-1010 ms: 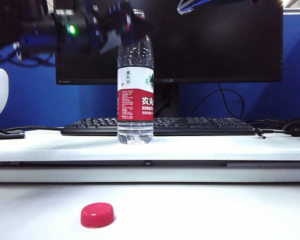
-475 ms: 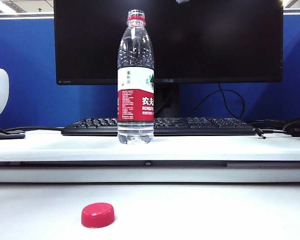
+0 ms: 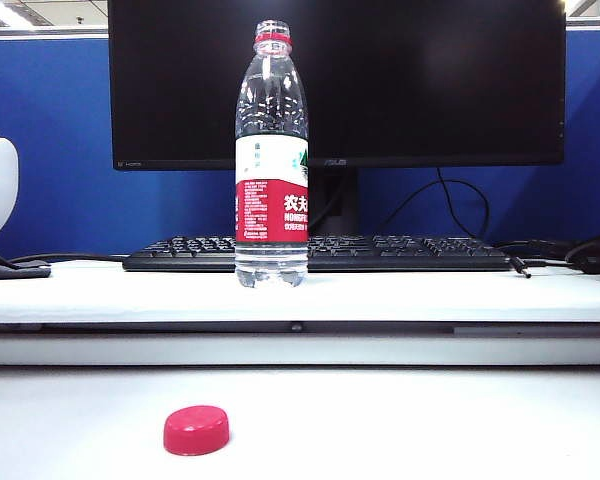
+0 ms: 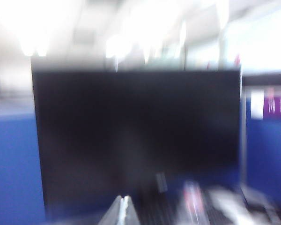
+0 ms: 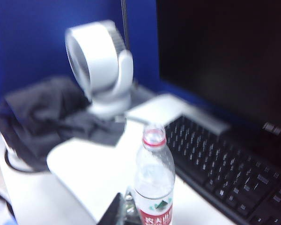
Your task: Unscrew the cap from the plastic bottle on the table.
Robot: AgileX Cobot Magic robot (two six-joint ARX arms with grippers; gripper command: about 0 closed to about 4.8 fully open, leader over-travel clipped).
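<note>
The plastic bottle stands upright on the raised ledge in front of the keyboard, its neck open with only the red ring showing. The red cap lies flat on the table, nearer the camera and left of the bottle. Neither gripper shows in the exterior view. In the blurred left wrist view my left gripper is shut and empty, facing the monitor, with the bottle a smear off to one side. My right gripper is shut and empty, well away from the bottle.
A black keyboard and a large dark monitor sit behind the bottle. A white fan and dark cloth are at the ledge's left end. Cables lie at the far right.
The left arm, a second ago at the bottle's top, has swung up out of the exterior view and its gripper has shut. The right arm also left the top edge. Bottle and cap stay put.
</note>
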